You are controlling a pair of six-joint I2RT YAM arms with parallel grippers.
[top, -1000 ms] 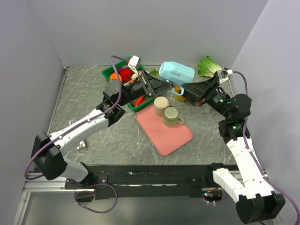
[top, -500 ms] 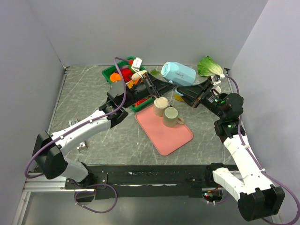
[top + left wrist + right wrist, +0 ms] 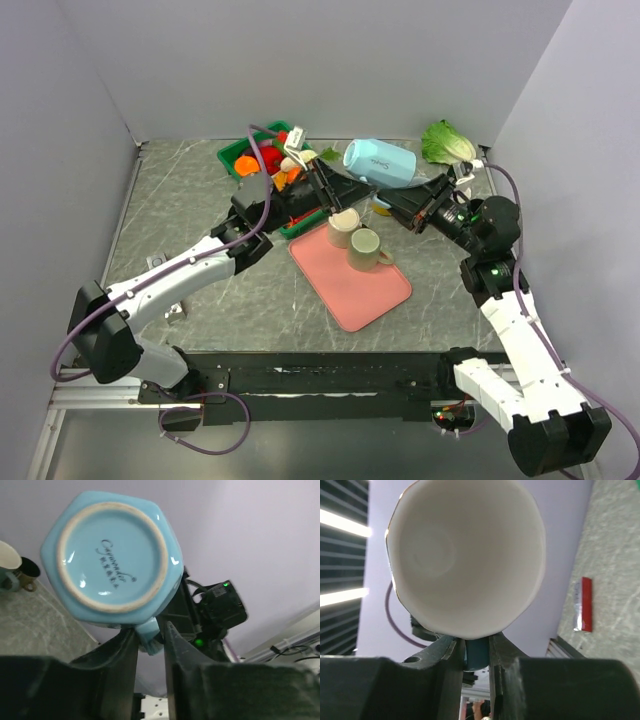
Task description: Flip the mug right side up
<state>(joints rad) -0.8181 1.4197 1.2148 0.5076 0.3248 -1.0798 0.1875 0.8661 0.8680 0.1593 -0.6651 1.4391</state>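
Observation:
A light blue mug [image 3: 381, 162] hangs on its side in the air above the back of the table, its base toward the left arm. The left wrist view shows its round base [image 3: 112, 556]. The right wrist view looks into its white inside [image 3: 465, 555]. My left gripper [image 3: 352, 192] is starting to open around the handle [image 3: 150, 638] below the mug. My right gripper [image 3: 392, 201] comes from the opposite side and its jaws are pressed on the handle [image 3: 478, 652].
A pink tray [image 3: 362, 288] below holds a beige cup [image 3: 343, 224] and a green cup [image 3: 365, 247]. A green bin [image 3: 232, 155] of vegetables stands at the back left. A lettuce [image 3: 447, 142] lies at the back right. A red packet [image 3: 583, 605] lies on the table.
My right gripper has moved in toward the mug and closed its jaws on the handle. The left gripper began to loosen its grip while the mug shifted slightly.

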